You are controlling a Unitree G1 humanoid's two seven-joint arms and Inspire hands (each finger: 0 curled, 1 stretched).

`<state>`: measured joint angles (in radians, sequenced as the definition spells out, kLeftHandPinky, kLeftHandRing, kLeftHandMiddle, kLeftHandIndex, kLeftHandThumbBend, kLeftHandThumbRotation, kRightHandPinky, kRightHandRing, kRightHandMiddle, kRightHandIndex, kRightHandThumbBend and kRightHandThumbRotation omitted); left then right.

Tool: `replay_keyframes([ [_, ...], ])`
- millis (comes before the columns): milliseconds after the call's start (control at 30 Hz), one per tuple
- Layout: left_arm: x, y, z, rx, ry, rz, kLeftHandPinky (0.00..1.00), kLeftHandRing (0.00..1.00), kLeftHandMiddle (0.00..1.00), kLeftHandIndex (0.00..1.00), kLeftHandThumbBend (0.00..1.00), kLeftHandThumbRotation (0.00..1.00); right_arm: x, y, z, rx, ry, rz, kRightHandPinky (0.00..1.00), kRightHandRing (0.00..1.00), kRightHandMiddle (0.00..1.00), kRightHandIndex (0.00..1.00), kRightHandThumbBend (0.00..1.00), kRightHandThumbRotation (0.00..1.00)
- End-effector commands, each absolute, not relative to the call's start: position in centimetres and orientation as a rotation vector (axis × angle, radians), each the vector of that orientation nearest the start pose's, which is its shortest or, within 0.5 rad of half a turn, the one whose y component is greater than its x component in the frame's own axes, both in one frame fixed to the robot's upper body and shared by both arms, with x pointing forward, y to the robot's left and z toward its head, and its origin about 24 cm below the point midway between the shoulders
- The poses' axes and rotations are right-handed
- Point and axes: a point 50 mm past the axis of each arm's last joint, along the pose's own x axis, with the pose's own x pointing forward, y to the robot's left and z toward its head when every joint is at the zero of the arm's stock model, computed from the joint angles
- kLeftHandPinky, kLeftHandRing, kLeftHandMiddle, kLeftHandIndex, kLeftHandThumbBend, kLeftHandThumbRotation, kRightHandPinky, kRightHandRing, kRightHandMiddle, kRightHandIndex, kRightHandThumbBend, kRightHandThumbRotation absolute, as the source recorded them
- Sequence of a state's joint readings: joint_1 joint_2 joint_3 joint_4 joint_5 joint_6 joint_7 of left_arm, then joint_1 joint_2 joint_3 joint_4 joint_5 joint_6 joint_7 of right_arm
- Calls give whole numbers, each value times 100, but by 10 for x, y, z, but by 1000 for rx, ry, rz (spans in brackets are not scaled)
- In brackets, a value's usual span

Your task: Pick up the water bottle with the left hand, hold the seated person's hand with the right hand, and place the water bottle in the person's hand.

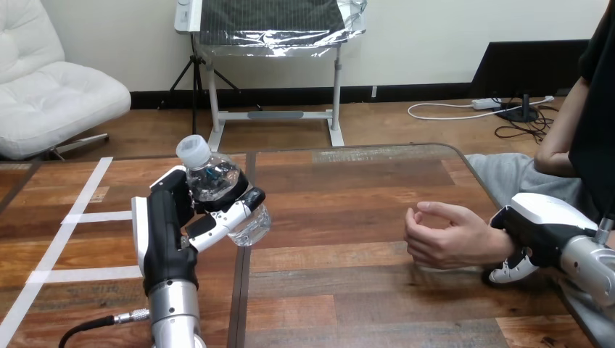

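fingers (217,228) of the left hand (163,232) wrap the bottle (214,181), tilted, held above the table (348,217) at left, likely ready to carry across. right hand (540,232) curls round the person's wrist (500,243), probably steadying the person's hand (446,235), half-curled, bottle well apart.

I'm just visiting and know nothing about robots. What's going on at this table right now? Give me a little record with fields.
Robot's left hand: fingers curled round a clear plastic water bottle with a white cap
Bottle: tilted, cap uppermost, well apart from the person's hand
Robot's right hand: wrapped round the person's wrist
Person's hand: low over the wooden table, fingers loosely curled, holding nothing
Handover: not yet done
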<state>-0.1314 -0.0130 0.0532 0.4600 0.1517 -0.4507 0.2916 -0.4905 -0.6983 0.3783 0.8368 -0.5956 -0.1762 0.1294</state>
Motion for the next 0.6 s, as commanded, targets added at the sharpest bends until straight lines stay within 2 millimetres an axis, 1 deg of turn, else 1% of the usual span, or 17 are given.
replay_keyframes([
  [0, 280, 146, 47, 109, -288, 207, 41, 42, 44, 47, 68, 0, 316, -280, 32, -1353, 346, 327, 29, 38, 48, 52, 69, 0],
  [267, 281, 138, 50, 97, -289, 188, 40, 41, 44, 47, 69, 0, 317, -278, 36, -1330, 322, 317, 29, 37, 47, 51, 67, 0],
  [567, 281, 124, 56, 96, -297, 151, 40, 41, 43, 47, 68, 0, 318, -278, 40, -1332, 274, 300, 25, 33, 43, 47, 66, 0],
])
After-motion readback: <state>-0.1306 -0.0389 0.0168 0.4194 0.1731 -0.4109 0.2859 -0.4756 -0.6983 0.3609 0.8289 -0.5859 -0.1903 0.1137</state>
